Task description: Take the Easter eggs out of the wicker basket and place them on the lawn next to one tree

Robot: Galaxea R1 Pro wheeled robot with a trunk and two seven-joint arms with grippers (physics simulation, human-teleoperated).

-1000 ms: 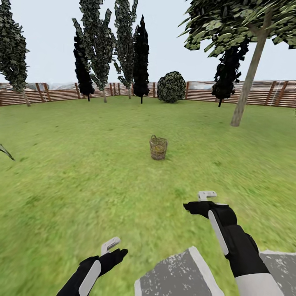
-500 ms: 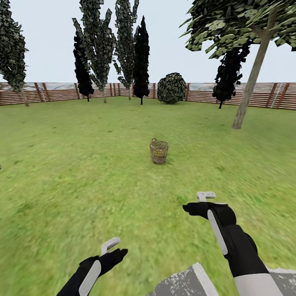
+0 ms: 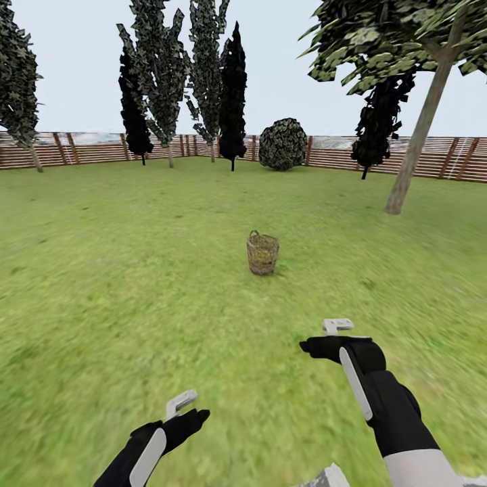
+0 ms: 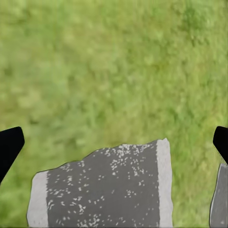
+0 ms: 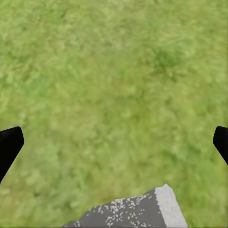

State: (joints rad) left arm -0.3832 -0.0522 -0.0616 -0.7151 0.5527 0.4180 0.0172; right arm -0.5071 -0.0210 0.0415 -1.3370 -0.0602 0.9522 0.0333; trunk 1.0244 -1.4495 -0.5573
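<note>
One wicker basket (image 3: 262, 253) at 12 o'clock on the lawn (image 3: 122, 270), eggs indistinct. One thick-trunked tree (image 3: 414, 149) at 2 o'clock; round bush (image 3: 282, 144) before fence (image 3: 88, 150). Left hand (image 4: 114, 137), right hand (image 5: 114, 137): fingers wide apart, empty.

Two black-sleeved robot arms reach forward, both empty. The left gripper (image 3: 184, 404) sits low and close to the body, its pale fingers angled upward. The right gripper (image 3: 337, 327) is held higher and further forward. In each wrist view the dark fingertips sit far apart, jaws spread wide.
</note>
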